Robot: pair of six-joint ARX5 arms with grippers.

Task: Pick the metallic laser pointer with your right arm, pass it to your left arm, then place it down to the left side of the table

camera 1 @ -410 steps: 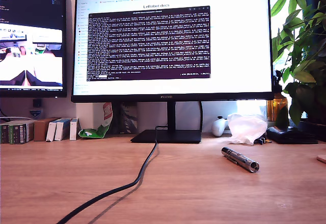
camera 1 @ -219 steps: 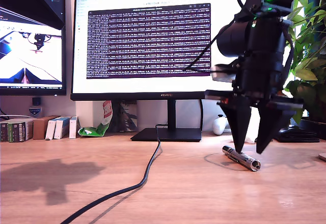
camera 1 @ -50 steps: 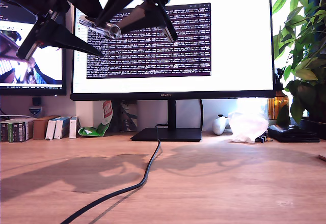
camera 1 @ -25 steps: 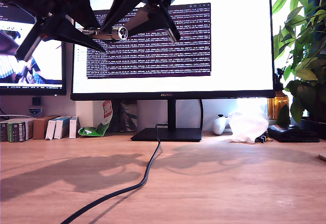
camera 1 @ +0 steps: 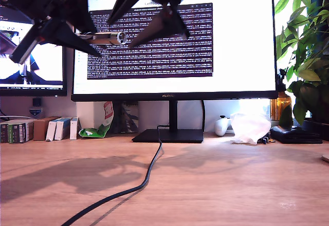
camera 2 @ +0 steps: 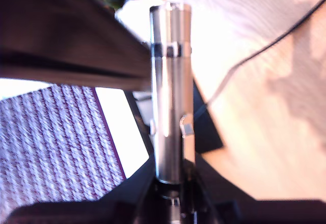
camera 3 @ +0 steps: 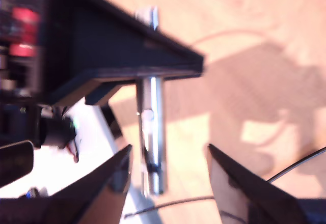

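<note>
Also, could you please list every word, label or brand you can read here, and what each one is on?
"LeRobot": heading on the large monitor, its end covered.
Terminal lines on that screen: too small to read.
Logo on its bezel: too small.
Labels on the boxes: blurred.
The metallic laser pointer: no writing shows.

Laser pointer [camera 1: 103, 38] rear: hidden, pincer

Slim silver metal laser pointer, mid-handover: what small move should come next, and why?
Probably draw my second gripper back off the slim silver metal laser pointer: its jaws stand open around one end, while my first gripper looks clamped on the other end.
</note>
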